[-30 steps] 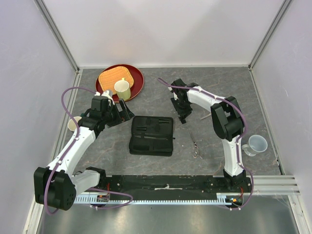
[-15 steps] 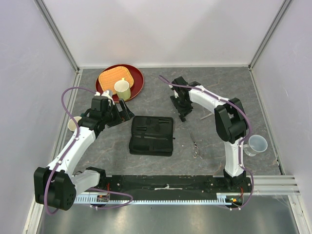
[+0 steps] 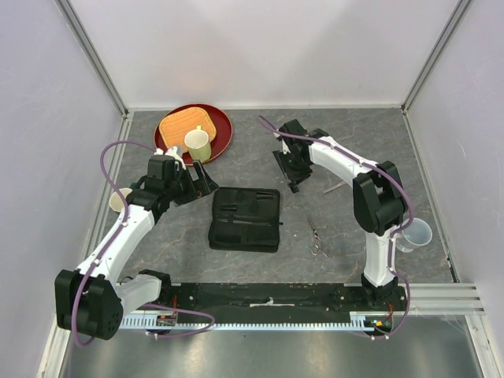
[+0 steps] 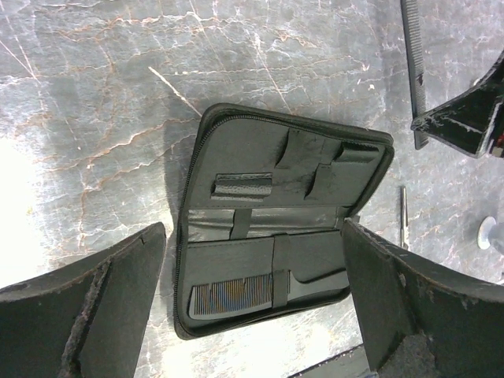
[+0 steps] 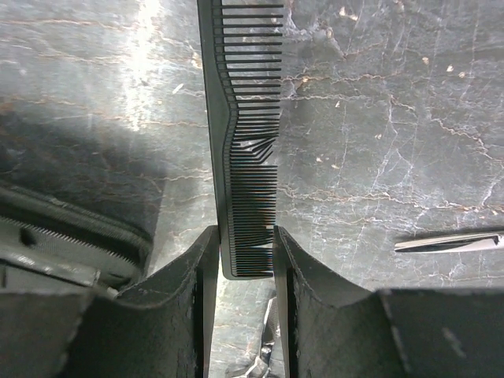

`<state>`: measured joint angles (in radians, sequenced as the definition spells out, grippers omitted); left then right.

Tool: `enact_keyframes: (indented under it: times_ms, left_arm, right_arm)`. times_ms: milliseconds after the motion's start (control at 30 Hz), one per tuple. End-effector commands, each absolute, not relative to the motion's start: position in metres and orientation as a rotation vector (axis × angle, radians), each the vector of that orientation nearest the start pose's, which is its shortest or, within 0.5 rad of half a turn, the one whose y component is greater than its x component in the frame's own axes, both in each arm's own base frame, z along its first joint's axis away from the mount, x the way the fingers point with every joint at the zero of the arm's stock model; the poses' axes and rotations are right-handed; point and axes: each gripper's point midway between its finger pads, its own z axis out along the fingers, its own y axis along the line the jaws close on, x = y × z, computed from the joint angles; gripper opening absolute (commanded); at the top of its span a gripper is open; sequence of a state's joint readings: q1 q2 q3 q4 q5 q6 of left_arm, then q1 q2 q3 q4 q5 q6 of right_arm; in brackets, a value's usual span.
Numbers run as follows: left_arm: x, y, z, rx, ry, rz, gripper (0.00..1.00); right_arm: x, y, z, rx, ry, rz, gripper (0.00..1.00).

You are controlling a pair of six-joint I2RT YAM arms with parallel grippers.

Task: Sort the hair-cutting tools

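Right jaws part-closed, pinching black comb (image 5: 244, 118) by one end, off the case's far right corner, probably lining it up for open case (image 3: 245, 219). Left jaws wide, empty, hover by the case's far left corner. Second comb (image 4: 236, 298) sits strapped inside. Scissors (image 3: 316, 235) lie on the worktop toward its right edge.

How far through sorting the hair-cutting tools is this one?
Done: one black comb sits strapped in the open case. In hand: the right hand grips a second comb. Left: the near scissors and the far scissors lie loose on the table. The left hand hangs open over the case.
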<state>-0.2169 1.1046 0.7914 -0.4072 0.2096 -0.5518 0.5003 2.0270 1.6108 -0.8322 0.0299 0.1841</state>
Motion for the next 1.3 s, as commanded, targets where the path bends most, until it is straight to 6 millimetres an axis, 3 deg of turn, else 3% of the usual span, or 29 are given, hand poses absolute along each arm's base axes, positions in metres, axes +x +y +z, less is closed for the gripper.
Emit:
enact_keyframes:
  times_ms: [0,300,600,733,900,1033,1133,1267]
  left_arm:
    - [0.295,-0.13,0.152,-0.231,2.301,-0.683,0.98]
    - [0.294,-0.143,0.162,-0.19,2.263,-0.787,0.98]
    - [0.287,-0.164,0.179,-0.115,2.185,-0.964,0.98]
    - [0.286,-0.172,0.18,-0.108,2.166,-1.036,0.98]
    - [0.288,-0.174,0.165,-0.187,2.168,-1.076,0.96]
    - [0.29,-0.164,0.139,-0.306,2.208,-1.006,0.95]
    - [0.287,-0.162,0.123,-0.359,2.248,-1.0,0.94]
    - [0.287,-0.169,0.118,-0.387,2.221,-1.071,0.91]
  right_arm:
    - [0.374,0.215,0.1,-0.421,2.69,0.203,0.39]
    - [0.359,0.236,0.131,-0.46,2.625,0.411,0.38]
    - [0.307,0.287,0.15,-0.604,2.546,0.789,0.38]
    - [0.277,0.31,0.144,-0.661,2.55,0.904,0.38]
    - [0.256,0.337,0.132,-0.708,2.538,1.004,0.37]
    - [0.24,0.358,0.122,-0.722,2.549,1.08,0.35]
    - [0.237,0.372,0.122,-0.714,2.524,1.14,0.34]
    - [0.23,0.382,0.119,-0.73,2.525,1.173,0.34]
